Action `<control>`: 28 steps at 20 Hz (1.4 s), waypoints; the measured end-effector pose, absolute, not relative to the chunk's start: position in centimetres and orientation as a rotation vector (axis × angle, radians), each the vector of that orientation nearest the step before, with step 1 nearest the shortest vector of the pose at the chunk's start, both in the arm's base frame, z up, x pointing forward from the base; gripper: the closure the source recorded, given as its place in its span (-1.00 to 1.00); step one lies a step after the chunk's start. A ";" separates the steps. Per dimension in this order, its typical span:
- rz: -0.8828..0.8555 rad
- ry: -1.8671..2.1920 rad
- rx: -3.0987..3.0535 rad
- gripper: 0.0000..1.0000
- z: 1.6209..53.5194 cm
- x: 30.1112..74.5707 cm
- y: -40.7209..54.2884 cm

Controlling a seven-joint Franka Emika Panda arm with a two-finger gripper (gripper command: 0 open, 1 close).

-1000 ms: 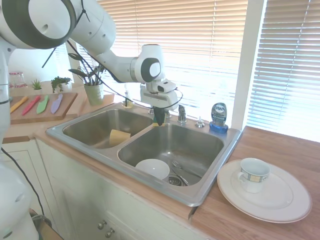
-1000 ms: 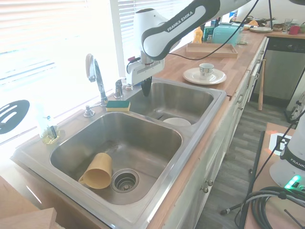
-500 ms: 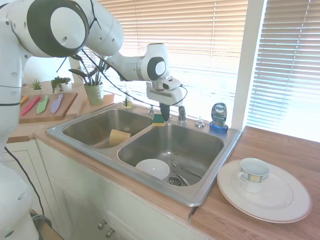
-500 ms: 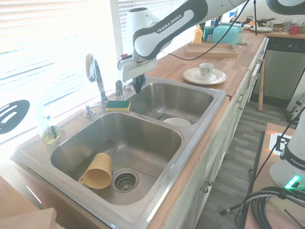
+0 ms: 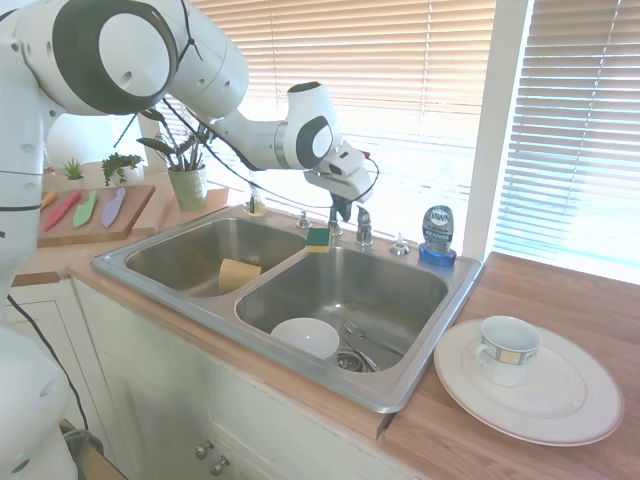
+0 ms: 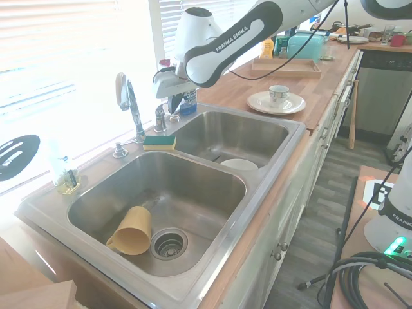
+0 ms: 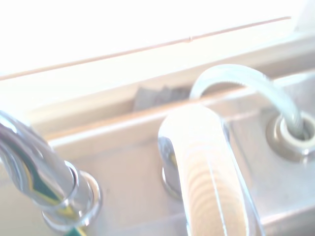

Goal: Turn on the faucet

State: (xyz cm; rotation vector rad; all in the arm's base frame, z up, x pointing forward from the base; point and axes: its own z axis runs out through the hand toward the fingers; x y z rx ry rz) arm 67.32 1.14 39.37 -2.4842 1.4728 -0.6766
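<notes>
Kitchen, sunlit: window blinds behind a double steel sink (image 5: 420, 375) set in a wooden desk (image 5: 560, 300). Item, faucet (image 6: 129, 103): chrome gooseneck on the sink's back ledge between the two basins, with its stubby lever handle (image 6: 160, 118) just beside the spout base; in the wrist view the handle (image 7: 206, 172) fills the centre, the spout base (image 7: 54, 182) to one side. Item, jaws (image 6: 175, 103): hovering just above and beside the handle, tilted toward it; they are closed, and nothing appears held. Step in hand, by judgement: closing in on the handle. You would do well to centre the jaws over the lever's tip, make firm contact, then swing it in one smooth stroke, keeping clear of the spout and the blue soap bottle (image 5: 438, 235) close by. Other contents: green-and-yellow sponge (image 6: 159, 142) on the divider ledge, tan cup (image 6: 132, 230) lying in one basin, white bowl (image 5: 305, 337) in the other, cup on a plate (image 5: 530, 385) on the desk, potted plant (image 5: 185, 165).
</notes>
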 end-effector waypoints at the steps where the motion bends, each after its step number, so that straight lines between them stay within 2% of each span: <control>1: -0.706 1.461 -2.474 1.00 39.6 67.2 1.2; 14: -0.865 1.433 -2.434 1.00 41.0 66.6 1.7; 28: -0.869 1.431 -2.476 1.00 40.0 66.2 1.2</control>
